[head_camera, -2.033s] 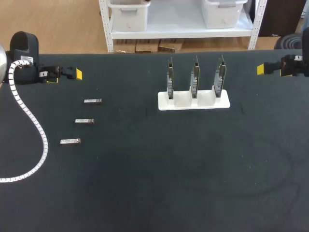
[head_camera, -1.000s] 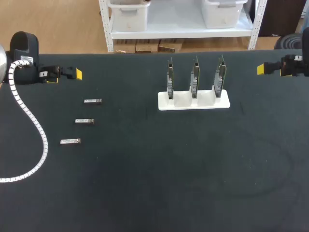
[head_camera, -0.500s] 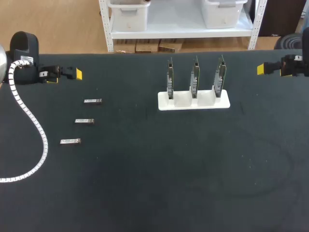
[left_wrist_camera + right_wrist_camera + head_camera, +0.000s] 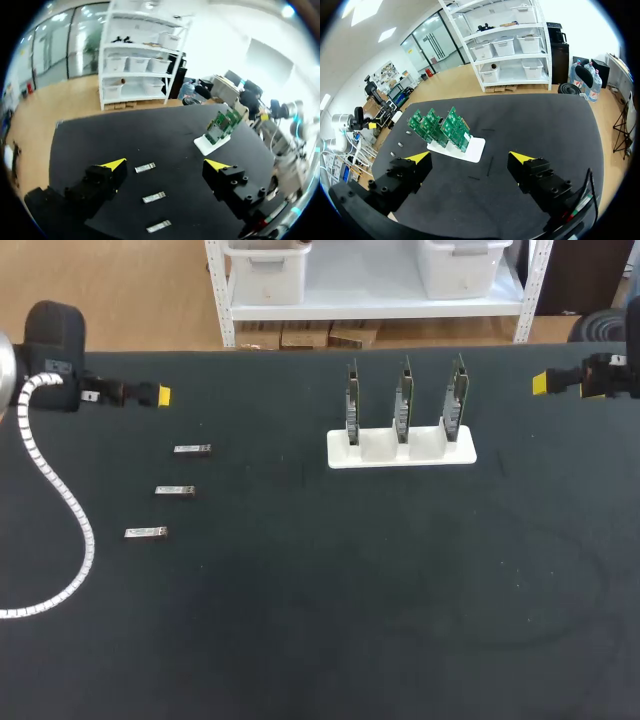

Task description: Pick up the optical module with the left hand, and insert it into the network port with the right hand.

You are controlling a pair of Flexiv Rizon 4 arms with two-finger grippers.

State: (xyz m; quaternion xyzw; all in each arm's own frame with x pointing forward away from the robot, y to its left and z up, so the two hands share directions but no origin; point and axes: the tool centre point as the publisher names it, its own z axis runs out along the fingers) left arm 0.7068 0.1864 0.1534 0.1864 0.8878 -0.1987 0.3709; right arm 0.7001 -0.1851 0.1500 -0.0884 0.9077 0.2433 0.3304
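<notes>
Hovering wide open and empty, the left gripper (image 4: 165, 164) is not yet lined up to straddle the far optical module (image 4: 191, 449) across its long sides. Likewise the right gripper (image 4: 470, 158) is open, empty.

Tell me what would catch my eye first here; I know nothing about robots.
Three green circuit boards stand upright in a white stand at the back middle of the black table. To their left, three small metal modules lie in a slanted row. At the far sides hover the left gripper and right gripper, yellow-tipped, open and empty.
</notes>
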